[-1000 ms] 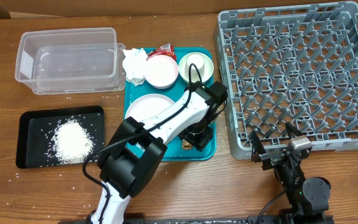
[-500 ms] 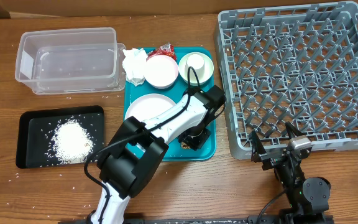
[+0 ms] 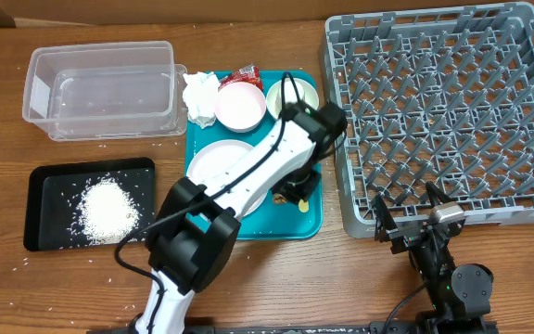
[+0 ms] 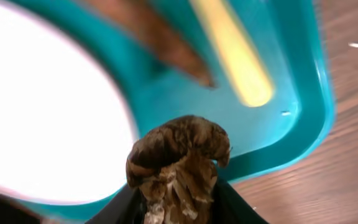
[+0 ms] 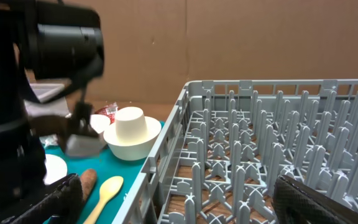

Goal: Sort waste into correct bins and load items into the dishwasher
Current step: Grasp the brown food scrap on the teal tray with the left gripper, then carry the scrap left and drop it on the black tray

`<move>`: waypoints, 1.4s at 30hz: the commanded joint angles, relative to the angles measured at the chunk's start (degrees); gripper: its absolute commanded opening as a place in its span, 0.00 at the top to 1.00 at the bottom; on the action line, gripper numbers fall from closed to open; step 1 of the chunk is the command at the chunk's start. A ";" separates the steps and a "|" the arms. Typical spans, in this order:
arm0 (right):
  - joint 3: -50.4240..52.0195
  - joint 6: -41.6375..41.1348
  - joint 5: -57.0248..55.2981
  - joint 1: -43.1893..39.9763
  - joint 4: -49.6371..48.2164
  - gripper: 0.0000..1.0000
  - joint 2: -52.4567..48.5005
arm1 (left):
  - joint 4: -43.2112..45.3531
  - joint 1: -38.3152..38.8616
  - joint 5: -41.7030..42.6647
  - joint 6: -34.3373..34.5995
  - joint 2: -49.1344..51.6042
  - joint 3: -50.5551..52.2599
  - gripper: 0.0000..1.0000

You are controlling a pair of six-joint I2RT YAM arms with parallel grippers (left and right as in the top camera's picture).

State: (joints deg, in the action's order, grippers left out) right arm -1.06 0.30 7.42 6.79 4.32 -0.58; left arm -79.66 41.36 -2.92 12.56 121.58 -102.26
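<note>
Overhead: the left gripper (image 3: pixel 295 192) hangs over the front right corner of the teal tray (image 3: pixel 309 224), its load showing beside the fingers; the black tray (image 3: pixel 44 181) with rice lies at the table's front left, so the carry, I judge, crosses the plate (image 3: pixel 216 162), where a dropped piece would land. Left wrist: the jaws are clamped on a brown scrap (image 4: pixel 179 162), flaky and pinched low; it could crumble or slip loose; the spoon (image 4: pixel 235 56) lies beneath on the tray. Right wrist: the right gripper (image 5: pixel 191 208) rests with jaws wide apart and empty at the front edge of the rack (image 5: pixel 278 137), clear of trouble.
</note>
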 commanded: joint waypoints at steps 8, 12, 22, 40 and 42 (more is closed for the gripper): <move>0.59 0.35 -0.35 0.13 -0.17 0.00 0.42 | -10.05 -21.35 -8.85 15.56 -0.96 -4.70 0.68; 0.59 0.35 -0.33 0.13 -0.17 0.00 0.42 | -12.52 -32.46 -8.33 19.34 -0.96 -4.70 0.67; 0.59 0.35 -0.33 0.13 -0.17 0.00 0.42 | -10.38 -54.58 -4.68 19.85 -0.94 -4.37 0.61; 0.59 0.35 -0.33 0.13 -0.17 0.00 0.42 | -7.82 -51.06 -4.48 15.78 -3.67 -7.82 0.55; 0.59 0.35 -0.33 0.13 -0.17 0.00 0.42 | -6.36 -46.51 -3.82 14.16 -5.22 -8.87 0.53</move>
State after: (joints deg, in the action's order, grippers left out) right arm -1.06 0.27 7.44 6.79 4.34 -0.58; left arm -87.42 -12.03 -8.14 30.33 121.25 -107.68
